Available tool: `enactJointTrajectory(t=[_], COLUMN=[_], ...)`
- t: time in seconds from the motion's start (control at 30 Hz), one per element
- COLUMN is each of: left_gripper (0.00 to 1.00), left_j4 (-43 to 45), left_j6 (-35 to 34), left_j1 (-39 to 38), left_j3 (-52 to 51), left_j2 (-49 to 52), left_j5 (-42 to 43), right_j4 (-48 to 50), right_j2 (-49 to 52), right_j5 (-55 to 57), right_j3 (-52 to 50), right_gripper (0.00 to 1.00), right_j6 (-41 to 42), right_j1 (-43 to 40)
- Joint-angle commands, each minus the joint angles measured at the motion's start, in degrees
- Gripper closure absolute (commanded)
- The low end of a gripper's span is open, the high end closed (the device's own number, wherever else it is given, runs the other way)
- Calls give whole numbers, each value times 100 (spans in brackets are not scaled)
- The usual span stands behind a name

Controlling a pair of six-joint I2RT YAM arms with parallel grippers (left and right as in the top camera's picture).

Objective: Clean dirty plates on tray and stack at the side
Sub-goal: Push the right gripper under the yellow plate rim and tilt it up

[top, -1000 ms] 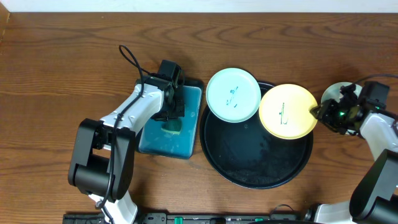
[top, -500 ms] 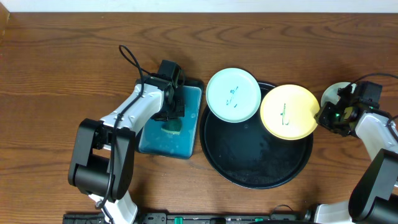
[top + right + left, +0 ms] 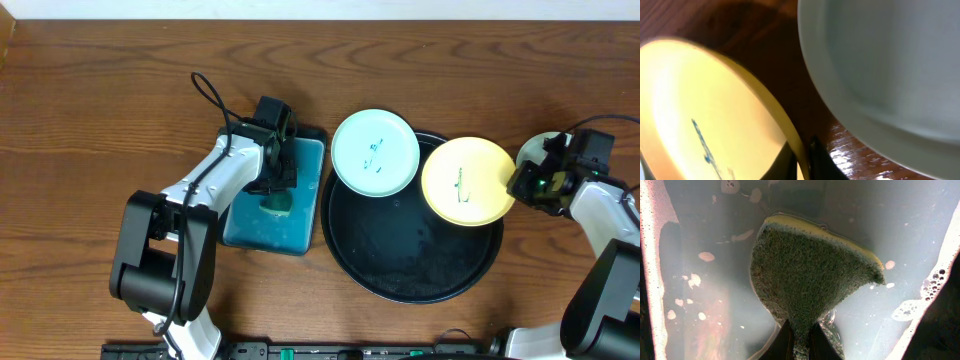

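The round black tray (image 3: 400, 262) lies in the middle. A mint-blue plate (image 3: 375, 152) with ink marks rests over its upper left rim. The yellow plate (image 3: 466, 180), with a blue scribble, sits over the tray's right part; in the right wrist view (image 3: 700, 125) it is tilted. My right gripper (image 3: 517, 181) is shut on the yellow plate's right rim (image 3: 802, 155). A second mint-blue plate (image 3: 535, 152) lies on the table behind that gripper, large in the right wrist view (image 3: 890, 65). My left gripper (image 3: 276, 190) is shut on a green-and-yellow sponge (image 3: 810, 275) inside the teal tray.
The rectangular teal tray (image 3: 255, 225) holds soapy water with foam at its edges (image 3: 940, 275). It stands just left of the black tray. Brown wooden table (image 3: 90, 120) lies all around.
My right gripper has shifted the yellow plate slightly to the right, toward the mint-blue plate at the side. The left arm and sponge have not moved.
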Motion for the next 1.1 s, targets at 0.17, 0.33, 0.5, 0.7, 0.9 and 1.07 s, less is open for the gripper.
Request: enactJointTrajectory(t=[0.17, 0.33, 0.5, 0.7, 0.9, 1.07], left_gripper=[92, 92, 92, 92, 93, 93], left_j4=[-94, -96, -94, -92, -94, -94], left_j6=[9, 9, 9, 9, -13, -13], left_j1=[24, 24, 24, 24, 24, 35], left_j3=[-26, -26, -26, -26, -26, -26], left_j2=[111, 111, 111, 111, 111, 22], left_j5=[-28, -28, -28, -28, -28, -28], right_j4=[-122, -214, -315, -785, -1670, -2212], right_j2=[151, 44, -431, -1246, -1423, -1401], right_j5=[-107, -166, -723, -1091, -940, -286], right_j3=[-46, -39, -33, -33, -39, -44], right_gripper=[99, 99, 99, 99, 99, 99], right_j6=[-11, -9, -15, -11, -9, -9], right_j1=[66, 59, 61, 214, 804, 1403])
